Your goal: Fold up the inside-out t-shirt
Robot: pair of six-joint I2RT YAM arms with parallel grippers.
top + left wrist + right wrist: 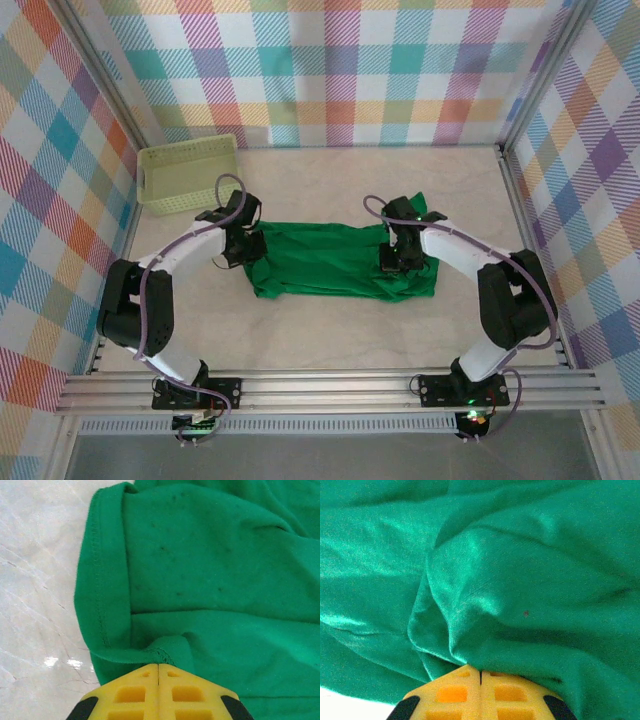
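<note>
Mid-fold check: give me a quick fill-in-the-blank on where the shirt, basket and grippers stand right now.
1. The t-shirt is plain ____ in colour.
2. The left gripper and the right gripper are each ____ on the t-shirt's fabric.
3. The basket sits at the far ____ corner of the table.
Missing words: green; shut; left.

Left gripper (pixel 158 667) pinches t-shirt (pixel 215 580) (green)
</note>
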